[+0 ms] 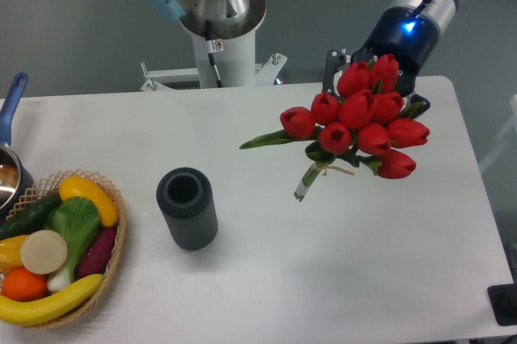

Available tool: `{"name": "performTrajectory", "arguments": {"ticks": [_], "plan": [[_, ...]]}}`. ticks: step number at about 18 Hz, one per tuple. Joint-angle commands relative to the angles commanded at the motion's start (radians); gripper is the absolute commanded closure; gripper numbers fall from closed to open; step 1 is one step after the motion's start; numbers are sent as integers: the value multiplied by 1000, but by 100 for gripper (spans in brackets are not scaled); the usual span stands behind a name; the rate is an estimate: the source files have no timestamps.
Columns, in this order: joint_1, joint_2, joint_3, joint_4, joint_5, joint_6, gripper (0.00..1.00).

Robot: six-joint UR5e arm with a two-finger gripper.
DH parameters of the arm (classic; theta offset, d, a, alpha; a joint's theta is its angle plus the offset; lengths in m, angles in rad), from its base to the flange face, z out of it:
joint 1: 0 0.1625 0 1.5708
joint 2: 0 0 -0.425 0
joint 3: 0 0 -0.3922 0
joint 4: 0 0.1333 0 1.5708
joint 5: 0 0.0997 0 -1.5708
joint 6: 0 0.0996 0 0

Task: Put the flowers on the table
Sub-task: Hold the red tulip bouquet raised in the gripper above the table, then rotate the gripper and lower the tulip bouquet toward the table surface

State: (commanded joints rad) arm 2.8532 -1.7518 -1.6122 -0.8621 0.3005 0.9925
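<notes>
The flowers (359, 122) are a bunch of red tulips with green stems, tied with thin string. They hang tilted over the right back part of the white table (323, 271), heads toward the back right and stem ends (305, 185) pointing down to the front left. My gripper (373, 86) reaches in from the back right and is shut on the flowers. The blooms cover most of it. Only a black finger part (331, 69) shows on the left, and another small one at the right edge of the bunch.
A dark grey ribbed cylinder vase (187, 208) stands upright left of centre. A wicker basket (113, 259) of fruit and vegetables sits at the front left corner. A pot with a blue handle (11, 110) is at the left edge. The arm's white base (218, 45) stands behind the table.
</notes>
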Motion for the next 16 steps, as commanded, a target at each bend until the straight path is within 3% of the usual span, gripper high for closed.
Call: {"name": "performTrajectory", "arguments": {"ticks": [9,12,16], "plan": [[-6,74,-12,-3,345,12,57],[-24,98,-69,-5,586,72,57],[-38,98,-147,-6,709,237,57]]}}
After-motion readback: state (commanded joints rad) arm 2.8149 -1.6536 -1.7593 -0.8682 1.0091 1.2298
